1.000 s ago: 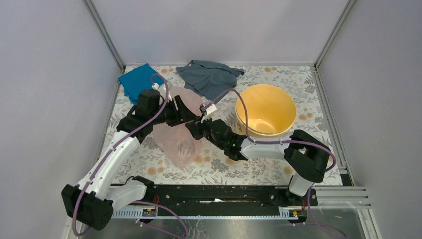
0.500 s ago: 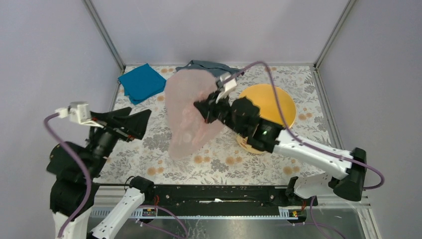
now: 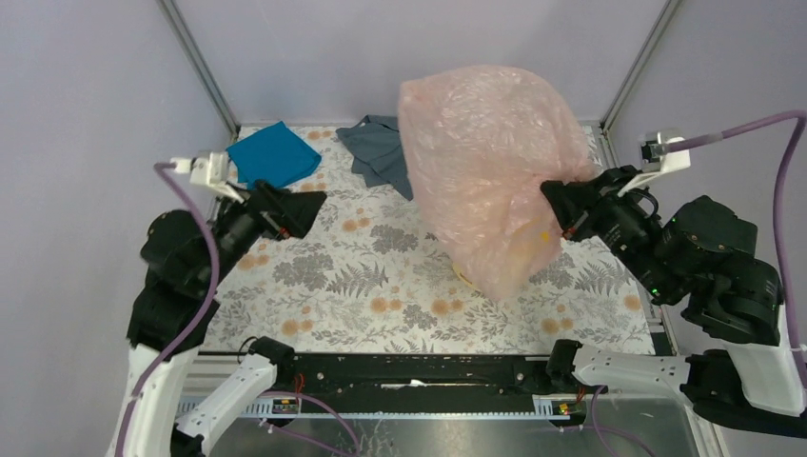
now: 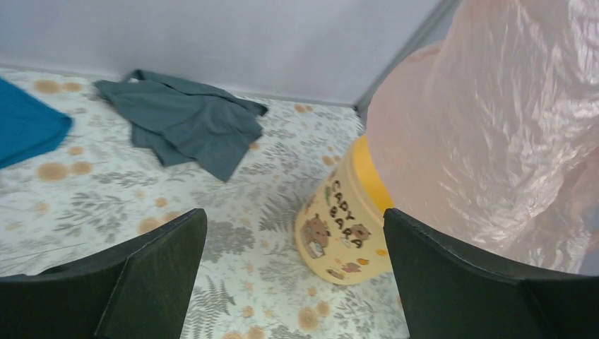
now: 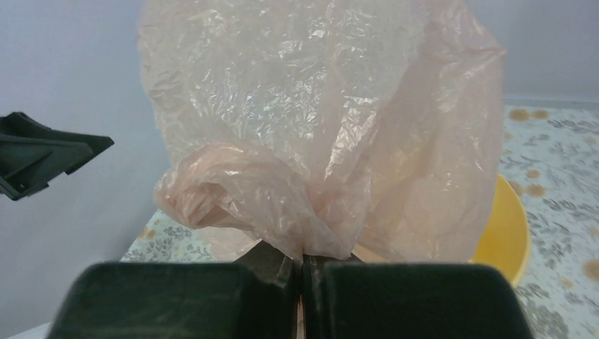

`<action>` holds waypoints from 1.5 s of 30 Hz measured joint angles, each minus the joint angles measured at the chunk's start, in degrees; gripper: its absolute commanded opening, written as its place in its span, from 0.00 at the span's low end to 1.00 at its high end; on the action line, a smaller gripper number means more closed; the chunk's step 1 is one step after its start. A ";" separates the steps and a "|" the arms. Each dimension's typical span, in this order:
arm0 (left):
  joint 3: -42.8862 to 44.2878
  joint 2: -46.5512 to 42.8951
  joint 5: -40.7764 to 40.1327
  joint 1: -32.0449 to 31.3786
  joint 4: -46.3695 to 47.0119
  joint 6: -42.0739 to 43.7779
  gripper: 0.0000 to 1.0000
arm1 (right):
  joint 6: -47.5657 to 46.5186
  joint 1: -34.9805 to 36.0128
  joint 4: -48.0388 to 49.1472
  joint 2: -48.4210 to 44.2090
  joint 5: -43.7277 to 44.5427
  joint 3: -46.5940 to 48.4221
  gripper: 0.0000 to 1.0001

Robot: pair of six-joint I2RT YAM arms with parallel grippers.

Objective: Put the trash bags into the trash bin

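Bin: round yellow-orange plastic bucket [image 4: 342, 226] with cartoon prints on its wall, upright at the right of the floral-patterned table [image 3: 362, 276], mostly hidden from above by the bag
Bin contents: the little of the inside that the right wrist view shows is bare yellow; whether the bag's lower end dips past the rim cannot be told
Bag: thin wrinkly pale pink plastic film bag [image 3: 485, 162], ballooned wide in the air, hanging over and in front of the bin
Right gripper [image 3: 557, 205]: fingers pressed together on a gathered twist of the bag's film, holding it up at the bin's right
Left gripper [image 3: 309, 202]: jaws spread wide, holding nothing, raised at the left, well apart from the bag
Cloths: folded teal cloth [image 3: 271, 152] far left; crumpled grey cloth [image 3: 376, 152] at the far edge, just left of the bag
Change: a second ago the bag was held up off the table at both grippers; half a second ago it hung lower, left of the bin; now it is higher, fuller and over the bin
Change, left arm: has let go and drawn back left
Unchanged: bin and both cloths keep their places
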 measured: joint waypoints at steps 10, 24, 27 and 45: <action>-4.94 14.64 17.51 -0.66 24.57 -12.00 0.99 | 2.82 0.00 -6.71 -2.23 0.22 -3.23 0.00; -3.50 29.64 14.56 -12.00 45.59 -14.12 0.99 | 8.41 0.02 3.58 -6.03 -6.34 -8.22 0.00; 0.44 33.75 12.52 -14.86 44.94 -11.13 0.99 | 8.61 0.00 2.89 -8.00 -4.22 -9.64 0.00; 22.73 61.44 -1.11 -31.04 28.68 8.46 0.78 | 8.52 0.02 2.54 -13.25 -1.27 -15.15 0.00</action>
